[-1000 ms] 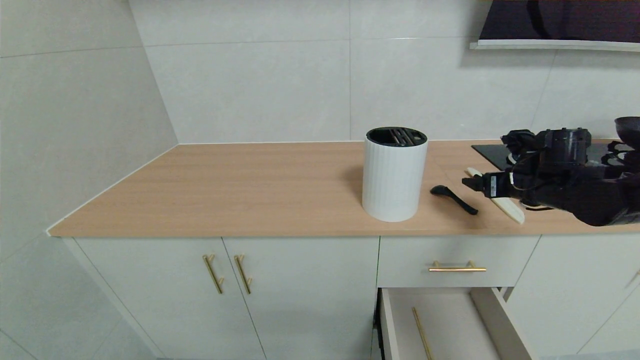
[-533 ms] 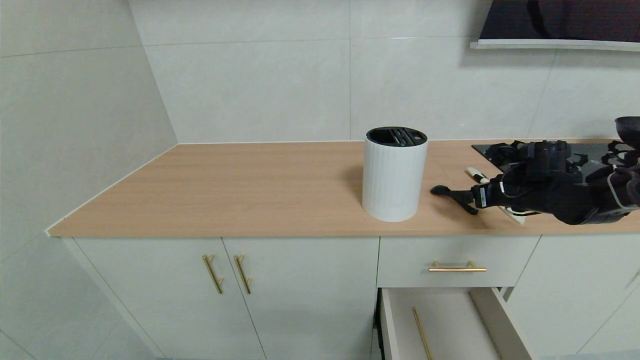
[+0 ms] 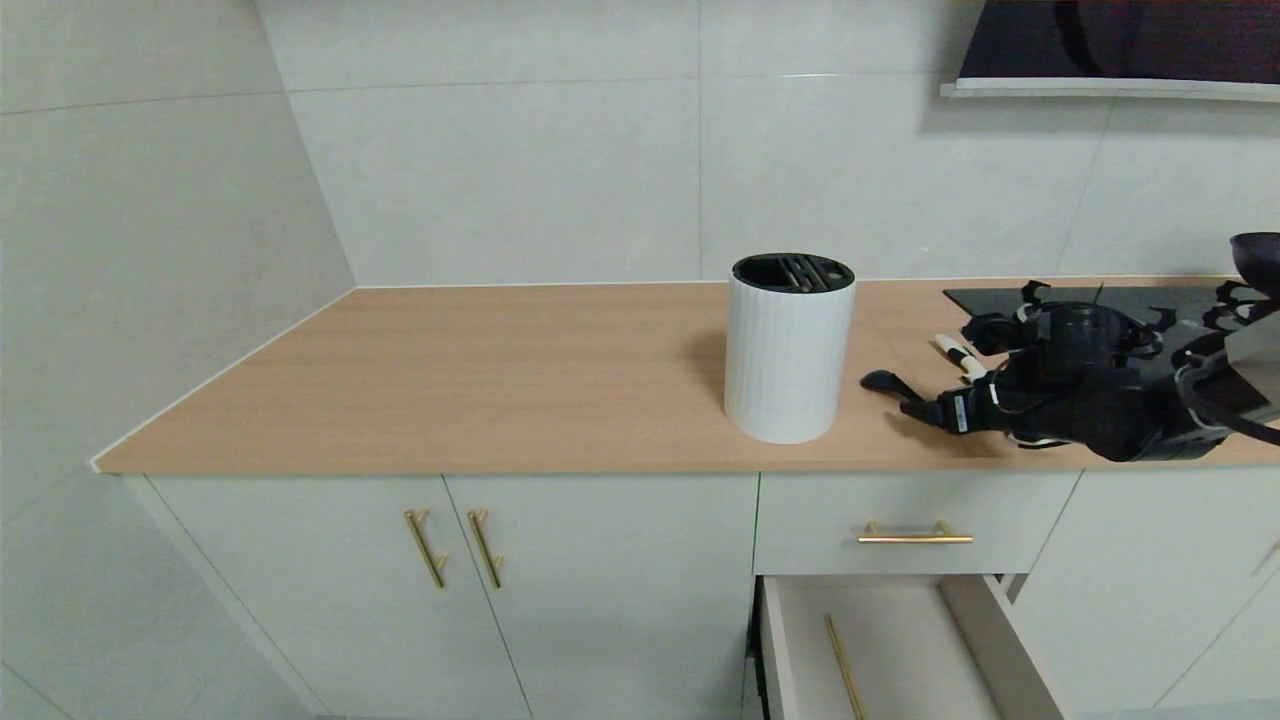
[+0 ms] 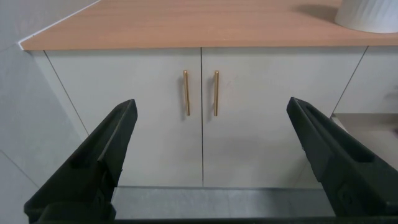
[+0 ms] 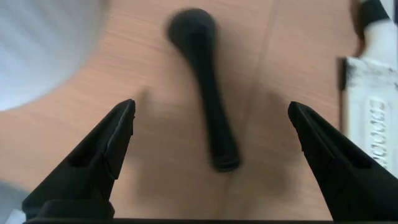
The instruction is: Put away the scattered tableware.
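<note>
A black spoon (image 3: 883, 381) lies on the wooden counter (image 3: 500, 370), just right of a white ribbed utensil holder (image 3: 789, 350) with a black slotted top. My right gripper (image 3: 918, 406) is low over the spoon's handle end and open. In the right wrist view the spoon (image 5: 206, 93) lies between the two spread fingers (image 5: 93, 168), untouched, and the gripper (image 5: 210, 111) is over it. A white-handled knife (image 3: 953, 350) lies behind the right arm, its white part (image 5: 370, 118) beside the spoon. My left gripper (image 4: 208, 109) hangs open before the cabinet doors (image 4: 200, 93).
Below the counter a drawer (image 3: 880, 640) stands pulled out, with a thin gold stick (image 3: 843, 665) inside. A black cooktop (image 3: 1060, 300) with a dark pot (image 3: 1255, 255) sits at the far right. The holder (image 5: 43, 43) stands close to the right gripper.
My right gripper has come down and to the left, from above the knife to low over the spoon's handle. The spoon, knife and holder have not moved.
</note>
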